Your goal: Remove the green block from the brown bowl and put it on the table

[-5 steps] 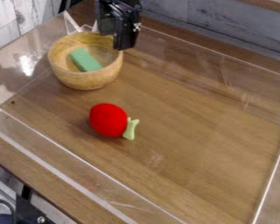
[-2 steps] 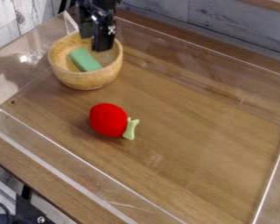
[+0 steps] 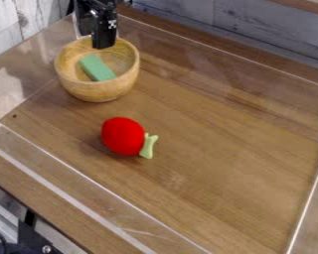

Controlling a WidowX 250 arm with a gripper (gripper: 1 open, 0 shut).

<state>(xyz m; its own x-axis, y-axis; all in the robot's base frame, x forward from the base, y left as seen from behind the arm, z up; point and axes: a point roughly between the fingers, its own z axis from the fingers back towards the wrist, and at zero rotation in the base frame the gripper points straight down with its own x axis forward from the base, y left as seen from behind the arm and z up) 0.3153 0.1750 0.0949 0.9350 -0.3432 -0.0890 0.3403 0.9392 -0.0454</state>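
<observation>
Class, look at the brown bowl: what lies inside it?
The green block lies inside the bowl. The gripper above the far rim hides a bit of the inside there.

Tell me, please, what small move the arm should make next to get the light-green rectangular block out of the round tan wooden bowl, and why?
Probably a short descent into the round tan wooden bowl: the black gripper hangs open above its far rim, pointing down, while the light-green rectangular block lies untouched just below and nearer the camera.
</observation>
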